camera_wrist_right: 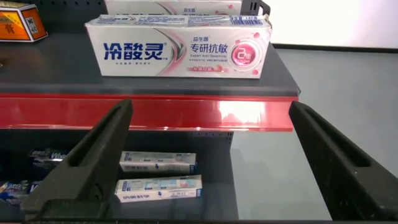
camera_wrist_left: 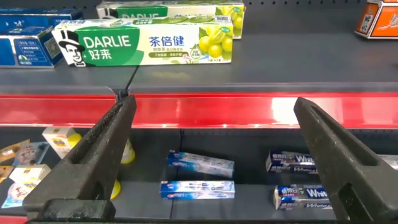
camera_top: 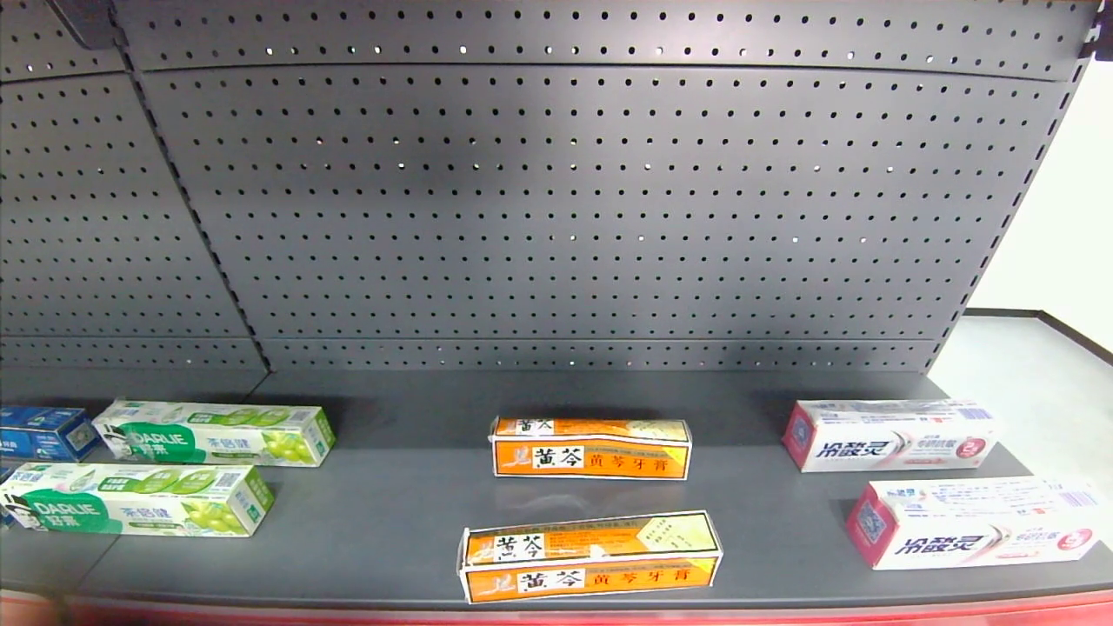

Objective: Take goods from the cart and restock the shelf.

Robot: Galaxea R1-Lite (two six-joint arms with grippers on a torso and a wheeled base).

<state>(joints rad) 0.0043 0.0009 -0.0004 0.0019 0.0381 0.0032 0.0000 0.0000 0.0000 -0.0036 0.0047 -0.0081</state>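
Both jaws are wide open and hold nothing, in front of the shelf [camera_top: 400, 504] by its red edge [camera_wrist_left: 249, 109]. Green boxes [camera_top: 139, 500], orange boxes [camera_top: 591, 448] and white boxes [camera_top: 891, 435] lie on it. I think the next step is fetching a new box from the cart.

— What lies on the grey shelf [camera_top: 391, 504]?
— Toothpaste cartons, all flat, long sides facing front. Left: far green carton [camera_top: 217, 432], near green carton [camera_top: 139, 497], with a blue carton [camera_top: 43, 432] just left of the far one.
— And further along?
— Middle: far orange carton [camera_top: 591, 448], near orange carton [camera_top: 591, 556], slightly skewed. Right: far white-and-pink carton [camera_top: 891, 435], near white-and-pink carton [camera_top: 974, 523].
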